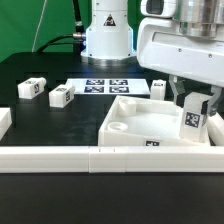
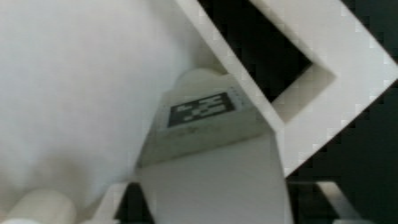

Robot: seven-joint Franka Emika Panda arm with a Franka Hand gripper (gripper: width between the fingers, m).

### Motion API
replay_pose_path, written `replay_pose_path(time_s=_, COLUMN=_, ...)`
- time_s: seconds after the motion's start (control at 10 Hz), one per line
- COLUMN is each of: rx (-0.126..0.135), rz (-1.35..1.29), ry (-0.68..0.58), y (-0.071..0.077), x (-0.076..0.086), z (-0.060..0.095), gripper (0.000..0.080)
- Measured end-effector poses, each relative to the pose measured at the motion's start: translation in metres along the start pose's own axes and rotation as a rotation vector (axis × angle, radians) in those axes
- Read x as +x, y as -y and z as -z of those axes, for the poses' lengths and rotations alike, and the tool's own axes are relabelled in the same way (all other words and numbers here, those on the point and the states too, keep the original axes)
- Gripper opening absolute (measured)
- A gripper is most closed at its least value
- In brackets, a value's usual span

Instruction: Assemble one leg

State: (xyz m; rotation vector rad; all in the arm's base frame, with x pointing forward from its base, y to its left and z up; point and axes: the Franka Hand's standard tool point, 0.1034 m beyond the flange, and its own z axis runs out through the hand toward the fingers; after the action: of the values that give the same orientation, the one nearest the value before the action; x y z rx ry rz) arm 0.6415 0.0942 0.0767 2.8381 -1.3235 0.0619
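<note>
My gripper is opening around a leg, a small white block with a black-and-white tag. The leg is upright over the right corner of the large white tray-like piece. In the wrist view the leg runs out from between the fingers, tag facing the camera, its far end at the tray's corner rim. I cannot tell whether the leg touches the tray. Three more legs lie on the table: two at the exterior view's left and one behind the tray.
The marker board lies in front of the robot base. Long white border rails run along the front, with another rail piece at the exterior view's left edge. The table is black.
</note>
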Motion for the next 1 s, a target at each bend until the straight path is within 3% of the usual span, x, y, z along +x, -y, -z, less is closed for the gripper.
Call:
replay_pose_path(time_s=0.1, rx=0.003, rz=-0.045, ry=0.007, y=0.0009, x=-0.002, z=-0.0009, gripper=0.0321)
replay_pose_path(time_s=0.2, rx=0.003, rz=-0.029, ry=0.007, y=0.0009, x=-0.0021, z=-0.0011, gripper=0.051)
replay_pose_path(time_s=0.3, rx=0.003, rz=-0.028, ry=0.007, y=0.0009, x=-0.0023, z=-0.0013, gripper=0.051)
replay_pose_path(time_s=0.4, rx=0.003, rz=-0.028, ry=0.007, y=0.0009, x=-0.0024, z=-0.0016, gripper=0.0624)
replay_pose_path(time_s=1.0, rx=0.001, rz=-0.028, ry=0.007, y=0.0005, x=-0.0027, z=-0.0026, gripper=0.0649)
